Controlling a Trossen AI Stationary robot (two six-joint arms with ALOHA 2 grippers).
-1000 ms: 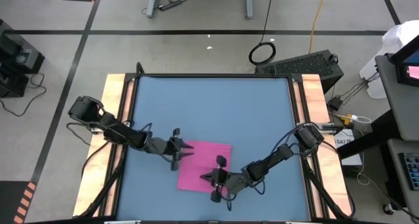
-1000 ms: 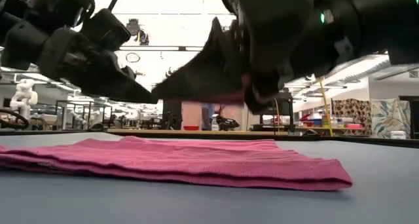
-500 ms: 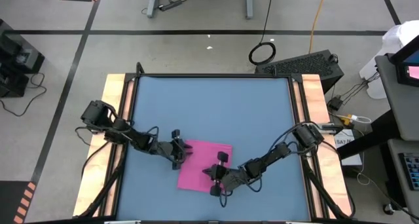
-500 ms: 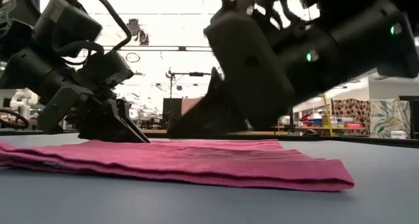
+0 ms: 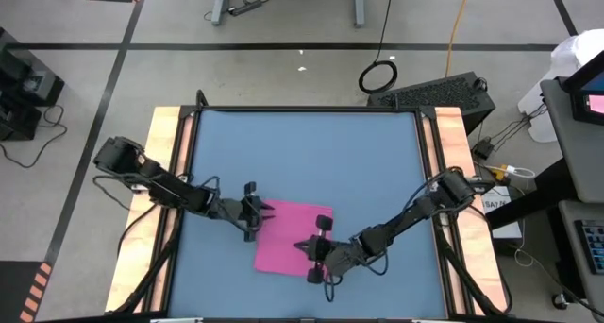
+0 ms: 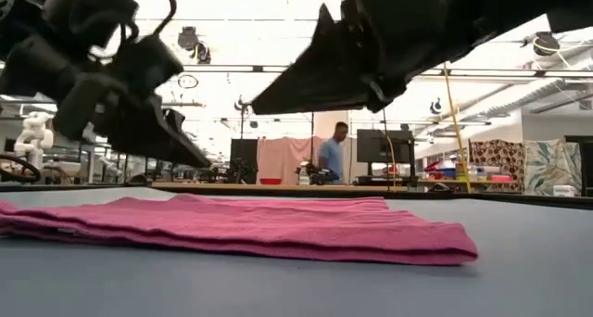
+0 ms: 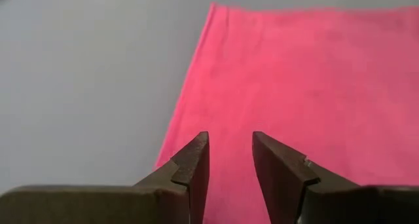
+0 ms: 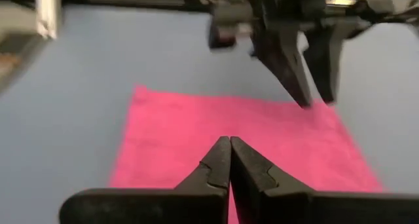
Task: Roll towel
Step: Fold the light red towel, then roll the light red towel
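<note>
The magenta-pink towel (image 5: 288, 240) lies flat on the blue tabletop near its near edge, and in the low view (image 6: 278, 229) it looks folded in layers. My left gripper (image 5: 257, 212) hovers over the towel's far-left edge (image 7: 196, 86) with its fingers a little apart and nothing between them (image 7: 230, 152). My right gripper (image 5: 304, 247) hovers over the towel's near-right part with its fingers shut (image 8: 230, 145). In the low view both grippers (image 6: 199, 158) (image 6: 264, 106) stand clear above the cloth.
Bare blue tabletop (image 5: 302, 153) stretches toward the far edge. Wooden rails (image 5: 170, 172) (image 5: 455, 144) run along the table's left and right sides. A person (image 6: 331, 156) stands far off in the room beyond the table.
Both grippers came down to the towel half a second ago and have risen clear of it again. The towel still lies flat. In the low view its right end has drawn in a little.
</note>
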